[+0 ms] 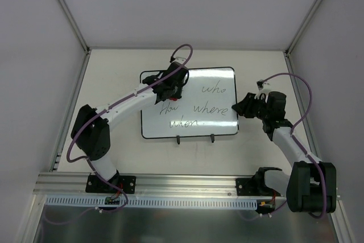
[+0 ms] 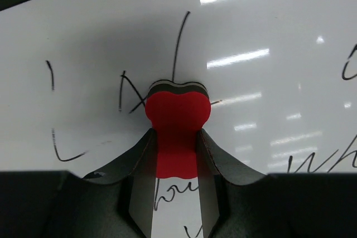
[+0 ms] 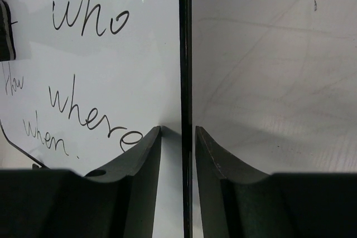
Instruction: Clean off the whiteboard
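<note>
Whiteboard (image 1: 222,124) stands on the table (image 1: 114,83), mid-workspace, with black handwriting on it. We judge it rigid, light and glossy-slick, with a thin black frame and rounded corners. It will likely slide when rubbed, so brace it at the frame edge. Left gripper (image 2: 175,135) pinches the red eraser (image 2: 177,110), bone-shaped with a layered pad, against the board. Right gripper (image 3: 178,132) straddles the right frame edge; whether it is clamped we cannot tell.

White walls (image 1: 187,4), pale tabletop (image 1: 114,78)

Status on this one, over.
Left gripper shut on red eraser, on whiteboard, left-side writing. Right gripper straddles right frame edge, grip unclear. Who, where, when unerased. Nothing seen blocking.
</note>
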You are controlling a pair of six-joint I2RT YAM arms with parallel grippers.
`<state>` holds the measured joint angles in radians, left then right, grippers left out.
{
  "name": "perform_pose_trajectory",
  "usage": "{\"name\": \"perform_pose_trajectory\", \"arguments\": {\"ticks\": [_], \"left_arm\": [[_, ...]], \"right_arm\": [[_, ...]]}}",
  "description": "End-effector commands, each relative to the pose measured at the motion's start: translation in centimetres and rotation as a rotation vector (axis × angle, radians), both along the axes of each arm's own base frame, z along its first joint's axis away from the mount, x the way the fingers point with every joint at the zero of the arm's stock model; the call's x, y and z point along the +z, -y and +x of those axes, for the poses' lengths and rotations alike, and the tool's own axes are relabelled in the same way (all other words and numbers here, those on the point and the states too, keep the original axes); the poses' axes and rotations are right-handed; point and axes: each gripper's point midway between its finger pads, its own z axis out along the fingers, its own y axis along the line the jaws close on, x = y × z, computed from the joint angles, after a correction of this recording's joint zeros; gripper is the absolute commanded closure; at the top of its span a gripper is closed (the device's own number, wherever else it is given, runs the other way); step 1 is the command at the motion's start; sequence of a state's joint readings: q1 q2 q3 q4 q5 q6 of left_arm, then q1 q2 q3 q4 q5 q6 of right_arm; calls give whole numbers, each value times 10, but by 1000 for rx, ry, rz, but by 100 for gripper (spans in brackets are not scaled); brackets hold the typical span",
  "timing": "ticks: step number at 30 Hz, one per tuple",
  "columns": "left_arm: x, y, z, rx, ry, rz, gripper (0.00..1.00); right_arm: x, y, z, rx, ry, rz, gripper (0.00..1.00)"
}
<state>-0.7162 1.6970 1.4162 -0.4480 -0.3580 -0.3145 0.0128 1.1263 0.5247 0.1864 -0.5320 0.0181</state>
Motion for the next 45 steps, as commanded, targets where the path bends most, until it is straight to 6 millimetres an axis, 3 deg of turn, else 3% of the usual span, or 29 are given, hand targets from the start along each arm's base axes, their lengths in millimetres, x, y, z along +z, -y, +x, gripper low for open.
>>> {"name": "perform_pose_trajectory", "arguments": {"ticks": [1, 10, 20, 26, 27, 34, 35, 37, 39, 41, 42, 45], "left_arm": [[10, 28, -4, -36, 34, -20, 98], [14, 27, -22, -32, 37, -47, 98], [43, 12, -26, -8, 108, -62, 98], [60, 1, -28, 0, 154, -57, 97], [62, -1, -29, -2, 159, -54, 97], [89, -19, -34, -8, 234, -35, 96], [90, -21, -35, -11, 241, -28, 97], [96, -27, -37, -2, 256, -30, 97], [99, -31, -39, 0, 264, -36, 96], [103, -35, -40, 2, 272, -40, 96], [101, -36, -41, 2, 269, -38, 96], [101, -40, -44, 5, 268, -46, 95]], "right_arm": [[-7, 5, -2, 1, 14, -34, 67], [-6, 4, -10, -5, 38, -50, 68], [5, 1, -16, 5, 68, -41, 67], [15, 2, -19, 4, 94, -47, 56], [18, 2, -20, 6, 98, -51, 49], [61, 6, 0, 20, 170, -98, 19], [78, 7, 9, 20, 204, -99, 16], [91, 4, 15, 54, 223, -88, 9], [109, 2, 26, 86, 254, -104, 6], [106, 5, 31, 119, 201, -108, 6], [123, 4, 34, 166, 216, -105, 7], [130, -2, 51, 254, 212, -64, 12]]}}
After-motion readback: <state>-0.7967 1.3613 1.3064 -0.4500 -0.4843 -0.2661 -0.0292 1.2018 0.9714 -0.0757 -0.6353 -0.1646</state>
